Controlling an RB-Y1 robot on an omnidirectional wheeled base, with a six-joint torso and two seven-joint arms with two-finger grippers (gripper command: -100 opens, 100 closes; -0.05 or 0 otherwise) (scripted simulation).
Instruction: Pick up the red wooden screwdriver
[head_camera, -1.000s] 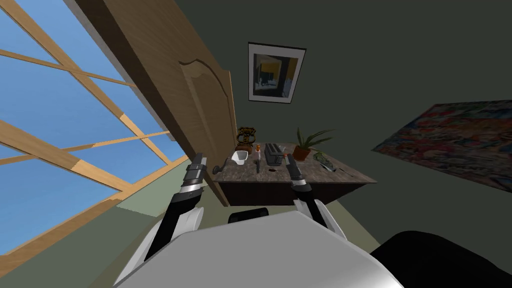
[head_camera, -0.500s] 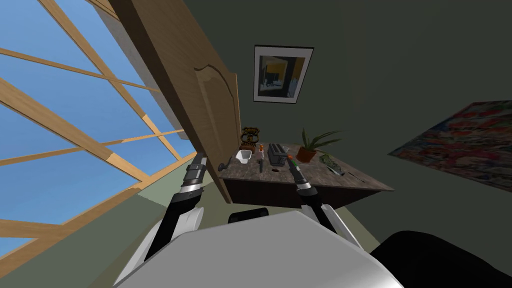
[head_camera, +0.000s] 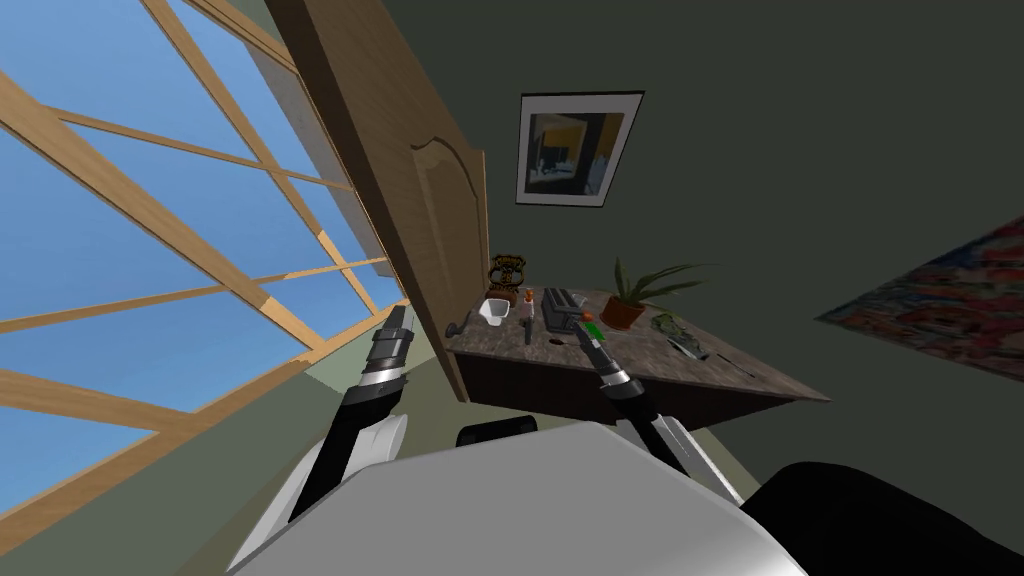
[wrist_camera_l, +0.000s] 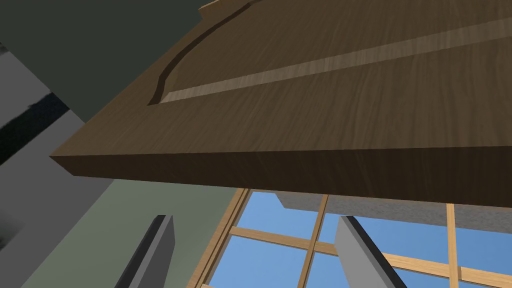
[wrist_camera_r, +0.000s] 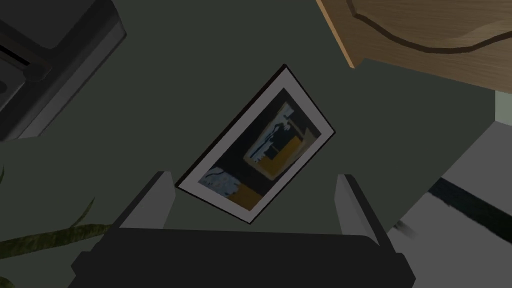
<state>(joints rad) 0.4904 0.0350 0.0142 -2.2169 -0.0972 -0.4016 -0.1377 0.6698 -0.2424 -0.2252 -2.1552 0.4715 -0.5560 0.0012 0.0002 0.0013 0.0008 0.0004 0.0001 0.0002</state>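
Observation:
A small bottle stands on the dark wooden desk (head_camera: 650, 368), with an orange top and a separate dark thing in front of it. My right gripper (head_camera: 583, 331) hovers over the desk's front part, a little to the right of the bottle. It is open and holds nothing, as the right wrist view shows (wrist_camera_r: 252, 200). A small red and green thing (head_camera: 590, 322) sits at its tip. My left gripper (head_camera: 397, 322) is raised left of the wooden door (head_camera: 425, 210), fingers open (wrist_camera_l: 255, 245), pointing up under the door's edge (wrist_camera_l: 300, 170).
On the desk stand a white cup (head_camera: 491, 311), a dark boxy device (head_camera: 560, 305), a potted plant (head_camera: 630, 303), a brown and yellow ornament (head_camera: 507, 270) and a green item (head_camera: 672, 325). The door's handle (head_camera: 458, 328) juts out by the desk's left corner. A window fills the left side.
The whole head view has shifted, so I have turned: door and desk slid rightward. My right gripper has stayed over the desk near the small bottle. The left arm keeps its pose.

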